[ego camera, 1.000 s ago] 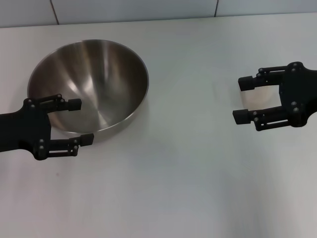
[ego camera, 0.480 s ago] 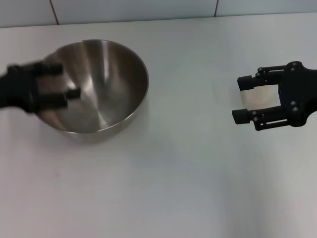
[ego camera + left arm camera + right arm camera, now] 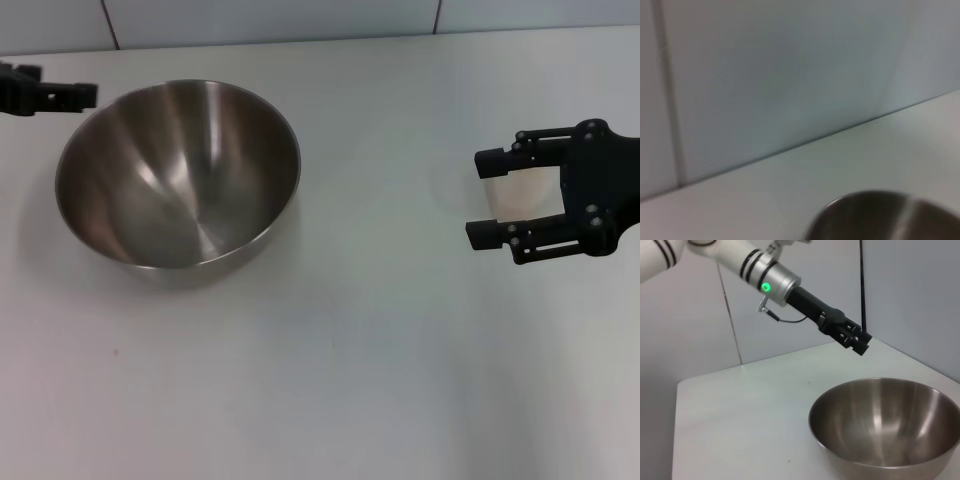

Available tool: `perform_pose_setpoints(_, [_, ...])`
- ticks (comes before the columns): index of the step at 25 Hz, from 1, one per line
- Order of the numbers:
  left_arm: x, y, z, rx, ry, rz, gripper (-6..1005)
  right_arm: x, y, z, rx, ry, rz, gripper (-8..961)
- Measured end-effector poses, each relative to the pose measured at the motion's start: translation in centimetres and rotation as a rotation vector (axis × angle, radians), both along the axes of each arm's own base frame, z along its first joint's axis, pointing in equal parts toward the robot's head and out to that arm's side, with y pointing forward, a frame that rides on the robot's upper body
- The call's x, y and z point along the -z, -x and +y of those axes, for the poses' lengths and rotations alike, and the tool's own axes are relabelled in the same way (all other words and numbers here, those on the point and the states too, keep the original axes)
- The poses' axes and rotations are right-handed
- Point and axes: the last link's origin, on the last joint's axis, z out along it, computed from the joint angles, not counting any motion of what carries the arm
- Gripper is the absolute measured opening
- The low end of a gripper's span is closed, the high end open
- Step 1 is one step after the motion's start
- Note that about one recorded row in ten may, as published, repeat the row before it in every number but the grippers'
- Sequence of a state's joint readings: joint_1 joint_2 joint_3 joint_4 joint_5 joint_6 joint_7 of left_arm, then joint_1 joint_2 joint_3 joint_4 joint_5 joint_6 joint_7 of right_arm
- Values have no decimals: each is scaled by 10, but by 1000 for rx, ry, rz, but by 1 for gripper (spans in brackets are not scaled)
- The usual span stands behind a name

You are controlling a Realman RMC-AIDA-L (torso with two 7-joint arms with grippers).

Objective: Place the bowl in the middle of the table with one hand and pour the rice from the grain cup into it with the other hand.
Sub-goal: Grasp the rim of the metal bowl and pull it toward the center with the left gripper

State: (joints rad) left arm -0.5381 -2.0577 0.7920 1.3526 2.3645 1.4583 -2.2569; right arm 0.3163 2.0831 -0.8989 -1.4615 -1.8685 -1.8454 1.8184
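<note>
**Bowl sits left of centre, right pincer spread beside a faint cup**

While the stainless-steel bowl (image 3: 178, 172) rests upright on the white tabletop (image 3: 330, 370), it lies toward the robot's left side rather than in the middle, its shiny inside bare. Only the tip of the left pincer (image 3: 60, 96) shows in the head view, at the far left edge just beyond the bowl's rim and apart from it; whether it is spread or closed cannot be told. From the right wrist view the same left pincer (image 3: 854, 339) hangs in the air above and behind the bowl (image 3: 887, 425), on the end of a white arm (image 3: 740, 262) with a green light.

Well apart on the right, the right pincer (image 3: 490, 196) hovers with its two black fingers (image 3: 497, 162) spread wide. Between them sits a pale, see-through form (most likely the grain cup (image 3: 522, 196)), not visibly gripped. Rice cannot be made out
</note>
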Motion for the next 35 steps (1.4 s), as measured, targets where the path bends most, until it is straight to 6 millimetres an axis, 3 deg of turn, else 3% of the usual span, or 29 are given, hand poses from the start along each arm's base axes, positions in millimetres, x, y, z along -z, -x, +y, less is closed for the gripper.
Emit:
perform_pose_setpoints(5, [-4,3,13,-153,5,141,786,1,-2,0,-16,-3,-1,773])
perform_pose_setpoints(11, [14,-9,14,-222,143,253,775,3,-3,0,-50,-8,16,773])
perform_pose_setpoints(24, [28,-21,17,-226,214,246,749,4,-9,-1,-76,-26,31,773])
perform_pose_setpoints(35, [39,-8,19,-244,228,256,728,3,-9,-1,-89,-32,35,773])
